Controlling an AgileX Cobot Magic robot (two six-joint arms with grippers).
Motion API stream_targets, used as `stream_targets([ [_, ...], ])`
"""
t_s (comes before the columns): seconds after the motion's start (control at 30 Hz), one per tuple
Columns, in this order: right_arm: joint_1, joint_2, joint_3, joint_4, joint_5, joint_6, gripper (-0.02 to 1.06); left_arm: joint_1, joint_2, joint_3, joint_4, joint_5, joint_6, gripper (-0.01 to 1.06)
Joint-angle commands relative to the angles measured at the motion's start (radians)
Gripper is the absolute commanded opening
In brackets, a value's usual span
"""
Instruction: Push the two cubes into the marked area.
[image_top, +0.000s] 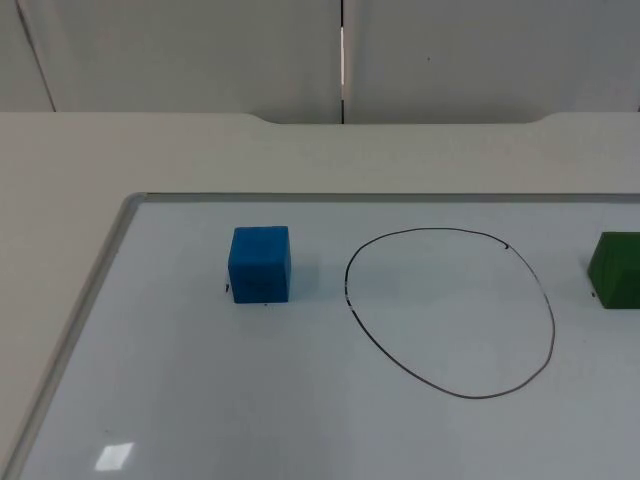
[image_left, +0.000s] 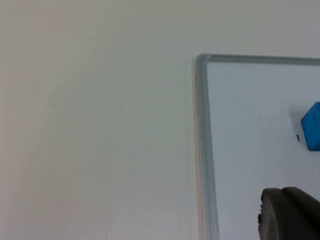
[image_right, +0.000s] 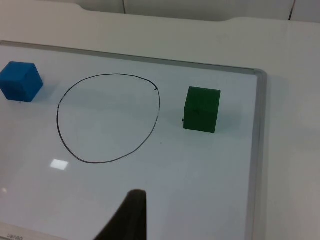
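Top view has the blue cube (image_top: 260, 264) left of the drawn circle (image_top: 450, 310), green cube (image_top: 617, 270) right, both outside; either gripper's fingers, can't tell.

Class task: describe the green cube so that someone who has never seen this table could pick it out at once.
A whiteboard lies on the table, with a hand-drawn ring near its middle. The green cube sits just outside the ring, opposite the blue cube. Colour alone separates them.
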Motion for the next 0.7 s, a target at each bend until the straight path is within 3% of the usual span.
stream_targets([
  [0.0, -0.005, -0.004, 0.002, 0.005, -0.003, -0.012, 1.05, 0.002, 0.085, -0.008, -0.028, -0.034, 0.02, 0.0],
  [0.43, -0.005, -0.004, 0.002, 0.002, -0.003, -0.006, 1.05, 0.002, 0.3, -0.008, -0.101, -0.088, 0.069, 0.0],
  [0.67, -0.005, -0.004, 0.002, 0.002, -0.003, -0.006, 1.05, 0.002, 0.375, -0.008, -0.278, -0.151, 0.2, 0.0],
])
